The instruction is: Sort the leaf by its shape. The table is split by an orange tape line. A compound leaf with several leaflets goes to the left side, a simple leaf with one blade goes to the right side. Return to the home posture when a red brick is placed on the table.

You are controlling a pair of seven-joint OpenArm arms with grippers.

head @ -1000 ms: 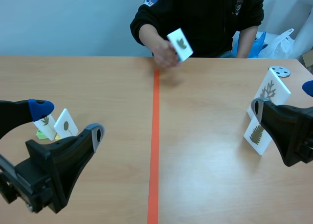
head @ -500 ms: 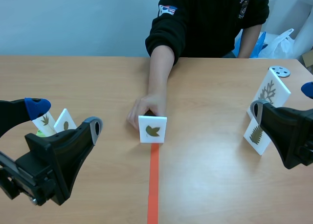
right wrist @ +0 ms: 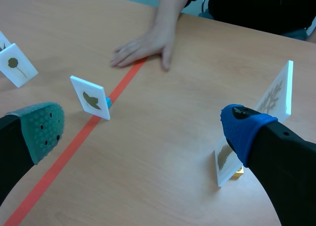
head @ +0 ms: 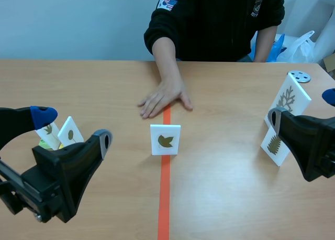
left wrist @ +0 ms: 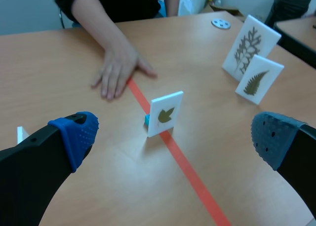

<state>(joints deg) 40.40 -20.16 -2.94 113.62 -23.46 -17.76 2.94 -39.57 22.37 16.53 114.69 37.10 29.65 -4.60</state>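
Leaf card (head: 165,140) stands on the tape line (head: 164,198), evidently presented for sorting; left gripper (head: 72,128) and right gripper (head: 302,106) gape empty.

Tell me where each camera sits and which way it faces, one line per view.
Scene view: between the arms, facing across the table to the person's hand; the left gripper and right gripper, both open, show low at the sides.
Left wrist view: on the left arm, looking forward and down past its own gripper at the leaf card on the orange tape line.
Right wrist view: on the right arm, looking forward and down past its own gripper at that card.
Shared: all three show card, hand and tape line.
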